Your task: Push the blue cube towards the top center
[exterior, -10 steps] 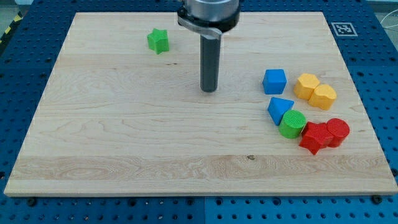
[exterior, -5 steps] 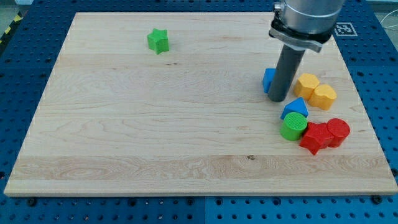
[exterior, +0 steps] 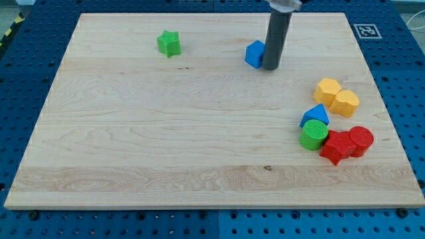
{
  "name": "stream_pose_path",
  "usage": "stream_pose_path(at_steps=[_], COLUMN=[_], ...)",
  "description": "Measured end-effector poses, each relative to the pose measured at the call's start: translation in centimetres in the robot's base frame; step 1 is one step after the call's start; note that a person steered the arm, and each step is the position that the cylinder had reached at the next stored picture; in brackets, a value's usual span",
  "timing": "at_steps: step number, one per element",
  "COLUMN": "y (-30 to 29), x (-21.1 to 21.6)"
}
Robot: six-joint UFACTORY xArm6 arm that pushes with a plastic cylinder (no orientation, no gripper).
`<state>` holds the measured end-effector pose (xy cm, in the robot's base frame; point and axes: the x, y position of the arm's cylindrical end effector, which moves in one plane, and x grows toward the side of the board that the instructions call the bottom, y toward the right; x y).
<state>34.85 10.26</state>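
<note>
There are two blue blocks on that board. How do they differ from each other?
Shape: the blue cube is boxy, while the blue triangular block has a pointed top.
Place: the blue cube sits near the view's top centre; the blue triangular block lies at the view's right.
Company: the blue cube has only my tip at its right side, while the blue triangular block is crowded against the green cylinder.
Both share the same blue.
</note>
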Motion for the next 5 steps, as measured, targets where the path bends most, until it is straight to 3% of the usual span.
stream_pose_path(at_steps=[5], y=[-3.7], x=[-9.8])
